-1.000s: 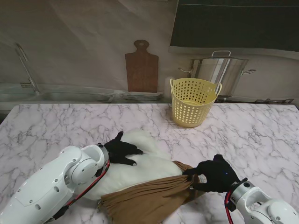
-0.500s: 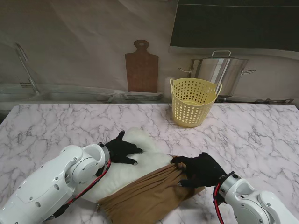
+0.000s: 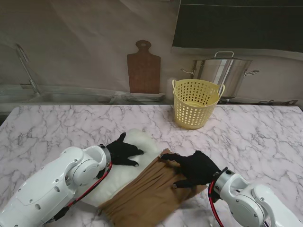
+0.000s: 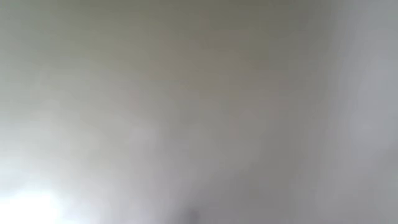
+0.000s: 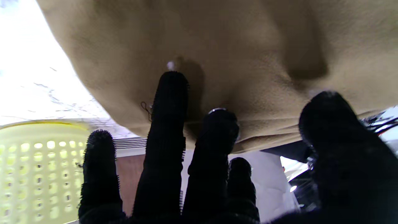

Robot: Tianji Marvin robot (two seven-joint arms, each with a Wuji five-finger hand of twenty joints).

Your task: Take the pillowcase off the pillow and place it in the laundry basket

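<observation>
The white pillow [image 3: 141,142] lies on the marble table [image 3: 265,137] in front of me. The brown pillowcase [image 3: 147,198] still covers its nearer part. My left hand [image 3: 122,152] rests on the bare pillow with its fingers spread, holding nothing. My right hand [image 3: 191,169] lies flat on the pillowcase's right edge, fingers stretched toward the pillow. In the right wrist view its fingers [image 5: 169,124] are apart and press on the pillowcase [image 5: 217,46]. The yellow laundry basket [image 3: 195,103] stands upright at the far middle right. The left wrist view is only a grey-white blur.
A wooden cutting board [image 3: 143,68] leans on the back wall, and a steel pot [image 3: 222,70] stands behind the basket. A sink with a faucet [image 3: 26,71] sits at the far left. The basket [image 5: 37,161] also shows in the right wrist view.
My right hand has moved left and away from me, its fingers closing a little. The brown cloth now covers more of the pillow. The left hand has stayed put.
</observation>
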